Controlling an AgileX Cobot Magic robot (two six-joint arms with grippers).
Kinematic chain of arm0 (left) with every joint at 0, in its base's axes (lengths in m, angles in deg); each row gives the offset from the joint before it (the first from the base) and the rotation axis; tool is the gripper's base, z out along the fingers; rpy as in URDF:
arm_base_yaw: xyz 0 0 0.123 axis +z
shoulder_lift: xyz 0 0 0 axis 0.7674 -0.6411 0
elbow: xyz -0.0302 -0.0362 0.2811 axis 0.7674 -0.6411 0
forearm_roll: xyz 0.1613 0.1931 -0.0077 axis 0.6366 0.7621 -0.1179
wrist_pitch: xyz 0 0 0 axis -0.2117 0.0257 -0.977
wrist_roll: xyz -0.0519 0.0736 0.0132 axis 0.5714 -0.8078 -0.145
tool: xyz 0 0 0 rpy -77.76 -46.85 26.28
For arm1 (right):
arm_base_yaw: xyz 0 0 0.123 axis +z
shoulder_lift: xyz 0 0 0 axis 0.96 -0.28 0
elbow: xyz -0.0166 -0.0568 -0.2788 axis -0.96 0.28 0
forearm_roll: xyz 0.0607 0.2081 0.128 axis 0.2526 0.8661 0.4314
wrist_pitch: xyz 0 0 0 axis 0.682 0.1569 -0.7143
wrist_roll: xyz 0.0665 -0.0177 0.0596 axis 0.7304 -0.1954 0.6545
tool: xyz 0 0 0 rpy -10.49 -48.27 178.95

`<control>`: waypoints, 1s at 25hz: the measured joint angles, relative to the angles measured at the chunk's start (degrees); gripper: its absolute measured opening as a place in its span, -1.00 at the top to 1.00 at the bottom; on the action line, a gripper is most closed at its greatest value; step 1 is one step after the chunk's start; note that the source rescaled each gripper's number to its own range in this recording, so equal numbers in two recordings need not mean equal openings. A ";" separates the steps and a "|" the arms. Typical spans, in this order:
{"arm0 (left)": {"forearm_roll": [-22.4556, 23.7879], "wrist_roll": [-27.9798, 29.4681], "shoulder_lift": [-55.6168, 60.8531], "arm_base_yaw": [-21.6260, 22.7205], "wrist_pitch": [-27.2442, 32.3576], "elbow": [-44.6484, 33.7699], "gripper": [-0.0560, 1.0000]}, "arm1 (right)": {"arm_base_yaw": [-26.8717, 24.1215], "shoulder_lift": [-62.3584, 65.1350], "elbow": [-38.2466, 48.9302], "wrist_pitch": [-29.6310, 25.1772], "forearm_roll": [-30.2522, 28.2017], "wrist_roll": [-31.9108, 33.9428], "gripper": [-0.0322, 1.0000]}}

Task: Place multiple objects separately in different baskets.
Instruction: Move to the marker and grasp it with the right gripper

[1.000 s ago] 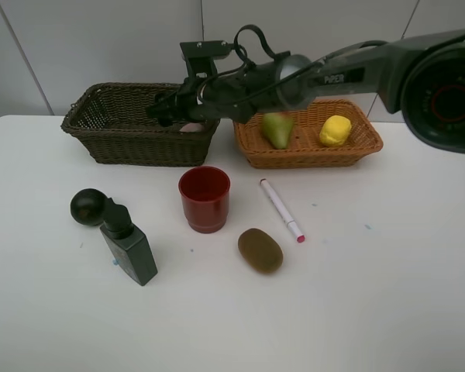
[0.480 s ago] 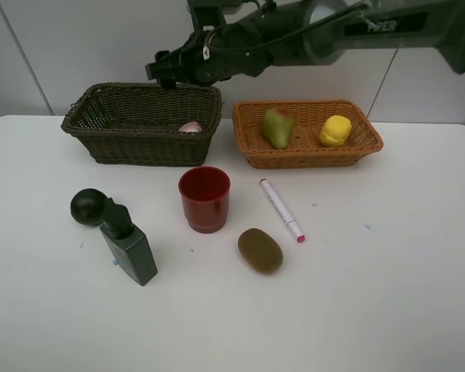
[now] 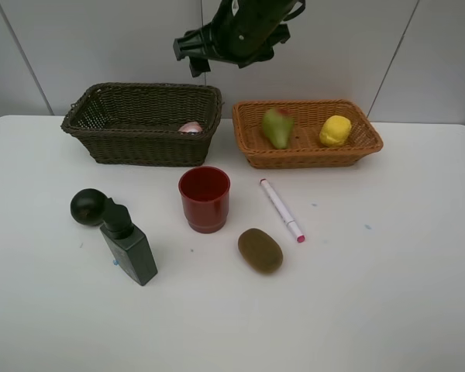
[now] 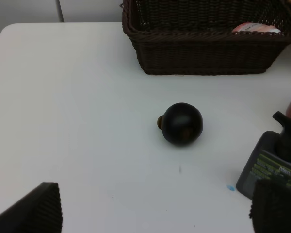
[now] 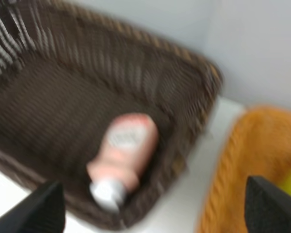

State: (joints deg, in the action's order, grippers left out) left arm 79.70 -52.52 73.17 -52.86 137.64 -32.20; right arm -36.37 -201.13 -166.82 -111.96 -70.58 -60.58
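The right tool [image 3: 187, 57] hangs at the top centre of the high view, above the back of the dark brown basket [image 3: 139, 149], jaws spread and empty. The left tool [image 4: 154, 209] is also spread wide, holding nothing, over the white counter [image 3: 387, 294]. The small pink bottle [image 3: 191, 127] lies in the right end of the dark basket, and the green-red pear [image 3: 277, 128] and yellow lemon [image 3: 335, 130] lie in the orange-tan basket [image 3: 310, 157] to its right. On the counter below them are the dark round fruit [image 3: 87, 207] near the dark green bottle [image 3: 129, 246] at left, the red cup [image 3: 204, 199], the pink-white marker [image 3: 282, 210] and the brown kiwi [image 3: 260, 250] at centre.
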 joint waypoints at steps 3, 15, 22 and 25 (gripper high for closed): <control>0.00 0.00 0.00 0.00 0.00 0.00 -1.00 | 0.00 0.68 0.00 -5.11 0.10 0.00 -0.56; 0.00 0.00 0.00 0.00 0.00 0.00 -1.00 | -0.08 1.86 2.60 -24.71 3.75 0.00 -0.44; 0.00 0.00 0.00 0.00 0.00 0.00 -1.00 | -2.34 1.89 10.15 -21.99 6.61 0.00 -0.41; 0.00 0.00 0.00 0.00 0.00 0.00 -1.00 | -2.86 1.89 13.83 -19.81 7.33 0.00 -0.41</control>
State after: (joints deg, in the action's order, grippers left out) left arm 79.70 -52.52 73.17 -52.86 137.64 -32.20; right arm -39.23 -199.23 -152.99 -131.78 -63.24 -60.58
